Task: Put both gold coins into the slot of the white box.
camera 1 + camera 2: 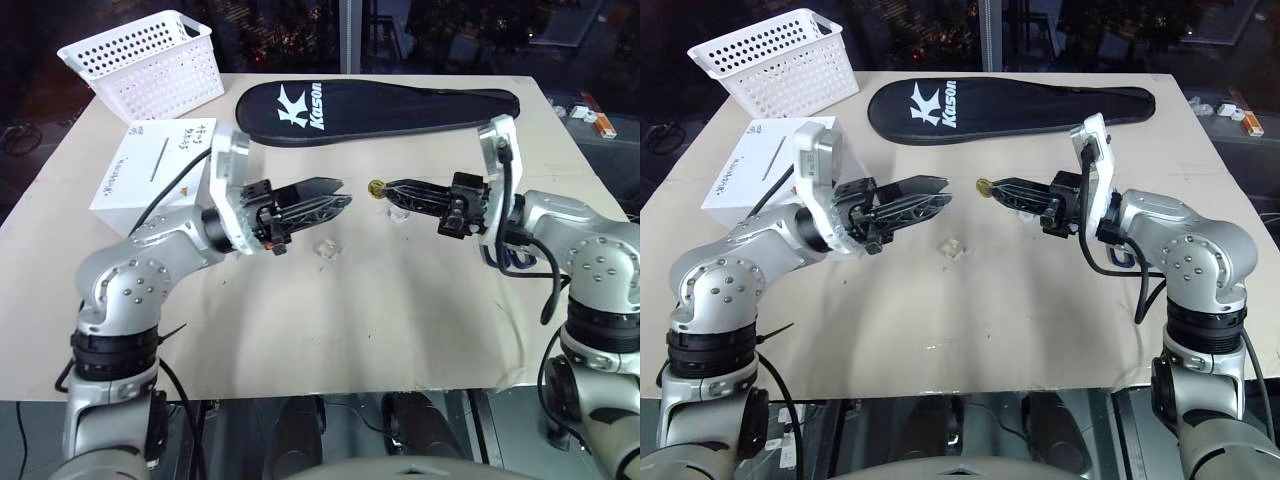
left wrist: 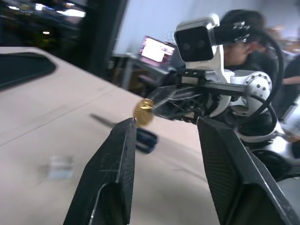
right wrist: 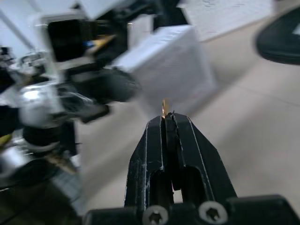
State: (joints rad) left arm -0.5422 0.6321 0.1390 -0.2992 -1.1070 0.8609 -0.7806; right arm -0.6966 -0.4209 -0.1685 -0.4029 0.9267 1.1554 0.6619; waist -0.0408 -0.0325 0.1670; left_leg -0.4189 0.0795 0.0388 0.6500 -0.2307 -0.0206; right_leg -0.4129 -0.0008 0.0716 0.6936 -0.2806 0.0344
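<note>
My right gripper (image 1: 386,188) is shut on a gold coin (image 1: 376,187), which sticks out edge-on past its fingertips (image 3: 164,107), held in the air above the table's middle. My left gripper (image 1: 340,200) faces it from the left, a short gap away, open with nothing between its fingers (image 2: 117,154). In the left wrist view the coin (image 2: 143,112) hangs just beyond the fingertips. The white box (image 1: 140,175) stands at the left of the table behind my left arm. Its slot (image 1: 160,158) is a thin dark line on the top, handwritten face.
A white perforated basket (image 1: 150,60) stands at the back left, and a black racket bag (image 1: 380,105) lies across the back. Two small clear cube cases (image 1: 327,248) (image 1: 400,212) sit on the table below the grippers. A person (image 2: 243,28) is in the background.
</note>
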